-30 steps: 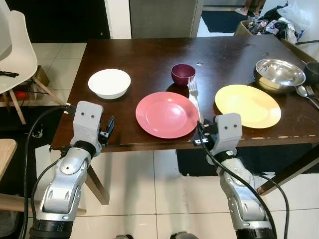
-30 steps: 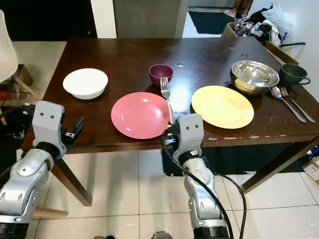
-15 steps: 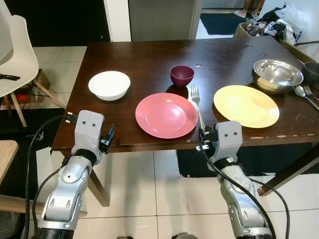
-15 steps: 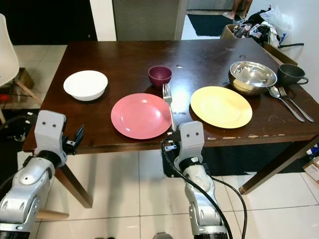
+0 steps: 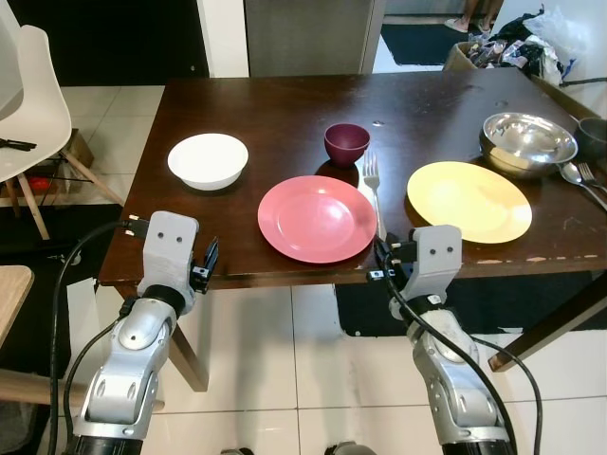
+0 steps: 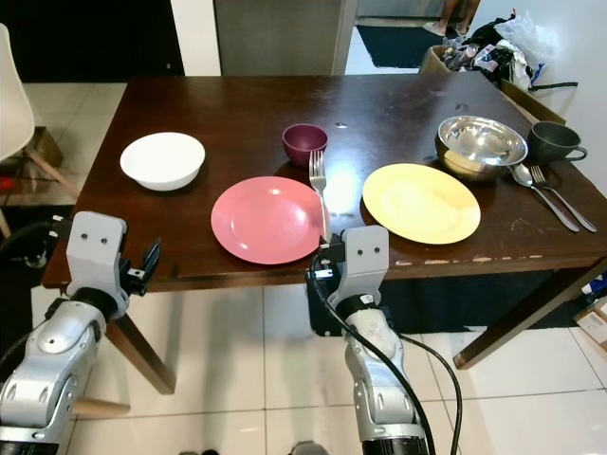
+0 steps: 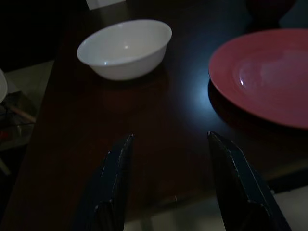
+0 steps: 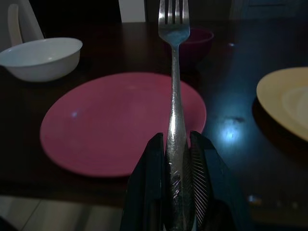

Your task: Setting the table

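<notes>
My right gripper (image 8: 174, 144) is shut on the handle end of a silver fork (image 5: 373, 185). It sits at the table's near edge (image 5: 382, 250). The fork points away from me, its tines near a small purple bowl (image 5: 347, 142), between a pink plate (image 5: 318, 218) and a yellow plate (image 5: 469, 200). I cannot tell whether the fork rests on the dark wooden table (image 5: 275, 104) or hovers just over it. My left gripper (image 7: 169, 137) is open and holds nothing, at the near left edge (image 5: 207, 256), short of a white bowl (image 5: 208, 159).
A steel bowl (image 6: 482, 142), a dark mug (image 6: 555, 140), a spoon (image 6: 541, 194) and another fork (image 6: 564, 197) lie at the table's right end. A white chair (image 5: 33, 95) stands to the left. Bags (image 6: 488, 43) are piled beyond the far right corner. Tiled floor lies below.
My right gripper drew the fork back toward the table's near edge, then edged it slightly forward again. The left arm sank a little. The camera shifted slightly.
</notes>
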`<state>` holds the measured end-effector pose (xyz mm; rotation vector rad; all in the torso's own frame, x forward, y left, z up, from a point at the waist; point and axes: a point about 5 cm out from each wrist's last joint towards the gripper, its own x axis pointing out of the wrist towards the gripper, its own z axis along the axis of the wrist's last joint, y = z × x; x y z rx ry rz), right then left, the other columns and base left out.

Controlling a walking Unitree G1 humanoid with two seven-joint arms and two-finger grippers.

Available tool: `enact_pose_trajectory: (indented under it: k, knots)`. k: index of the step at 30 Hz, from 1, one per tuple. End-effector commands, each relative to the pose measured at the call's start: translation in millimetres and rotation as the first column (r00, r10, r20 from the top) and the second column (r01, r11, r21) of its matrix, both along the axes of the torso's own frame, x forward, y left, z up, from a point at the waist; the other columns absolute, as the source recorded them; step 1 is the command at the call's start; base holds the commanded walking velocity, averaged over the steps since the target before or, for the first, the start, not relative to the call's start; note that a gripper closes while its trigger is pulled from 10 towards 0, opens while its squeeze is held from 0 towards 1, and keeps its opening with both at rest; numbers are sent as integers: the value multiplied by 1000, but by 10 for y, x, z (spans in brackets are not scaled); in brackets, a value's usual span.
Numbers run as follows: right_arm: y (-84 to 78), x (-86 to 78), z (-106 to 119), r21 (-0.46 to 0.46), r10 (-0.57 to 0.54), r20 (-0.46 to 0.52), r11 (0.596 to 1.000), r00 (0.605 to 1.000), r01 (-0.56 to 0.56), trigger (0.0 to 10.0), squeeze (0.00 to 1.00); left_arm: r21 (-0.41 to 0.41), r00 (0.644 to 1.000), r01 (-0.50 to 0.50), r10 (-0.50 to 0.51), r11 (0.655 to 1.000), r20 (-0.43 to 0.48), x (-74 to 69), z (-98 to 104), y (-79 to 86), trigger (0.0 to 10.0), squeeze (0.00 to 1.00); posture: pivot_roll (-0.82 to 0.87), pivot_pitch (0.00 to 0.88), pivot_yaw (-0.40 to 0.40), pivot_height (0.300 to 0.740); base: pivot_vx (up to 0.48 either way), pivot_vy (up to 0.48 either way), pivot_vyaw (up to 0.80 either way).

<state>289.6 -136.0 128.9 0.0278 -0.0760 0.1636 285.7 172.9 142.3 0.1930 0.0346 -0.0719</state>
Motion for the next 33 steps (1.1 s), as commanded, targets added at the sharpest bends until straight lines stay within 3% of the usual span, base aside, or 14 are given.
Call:
enact_pose_trajectory:
  k: [1,33]
  knots:
    - [14,-4,-45,14,6,-13,1000,1000,-6,10000,0,9,1000,-5,6,1000,-13,-26,-41,6,10000,0,-82,1,65,740,-412,0,0]
    - [27,6,-60,24,17,-15,1000,1000,-17,10000,0,6,1000,-4,4,1000,-14,-26,-49,-9,10000,0,-85,0,69,740,-413,0,0]
